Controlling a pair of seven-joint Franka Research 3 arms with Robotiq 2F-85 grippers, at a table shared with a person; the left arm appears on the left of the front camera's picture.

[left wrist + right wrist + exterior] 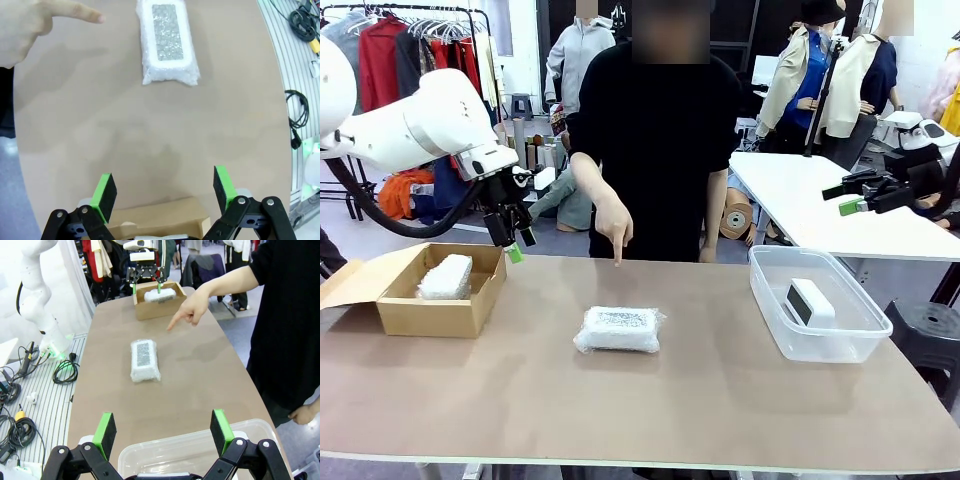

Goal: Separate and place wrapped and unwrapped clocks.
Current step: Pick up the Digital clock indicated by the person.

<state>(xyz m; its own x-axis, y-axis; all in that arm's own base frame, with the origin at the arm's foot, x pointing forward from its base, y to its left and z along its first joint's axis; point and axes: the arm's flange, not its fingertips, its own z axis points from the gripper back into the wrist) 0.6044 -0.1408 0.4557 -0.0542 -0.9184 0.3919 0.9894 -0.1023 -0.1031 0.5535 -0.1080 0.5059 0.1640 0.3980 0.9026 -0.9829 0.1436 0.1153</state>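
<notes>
Left claw (515, 240) and right claw (162, 432) were spread, empty. Centre frame, the flat wrapped clock (618, 328) could slip in its crinkly plastic; the person's pointing hand (613, 230), close by, risked a bump.

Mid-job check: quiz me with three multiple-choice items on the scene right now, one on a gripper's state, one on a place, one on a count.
1. The left gripper is: A open and empty; B shut on a bundle; C shut on a clock.
2. The bare white clock lies: A in the left gripper; B on a shelf; C in the clear plastic tub.
3. Wrapped bundles in sight: A one; B two; C three.

Answers:
1 A: its green pads stand apart with nothing between them.
2 C: it rests inside the tub.
3 B: the rounded bundle sits in the cardboard box, and the flat bundle lies on the table.
</notes>
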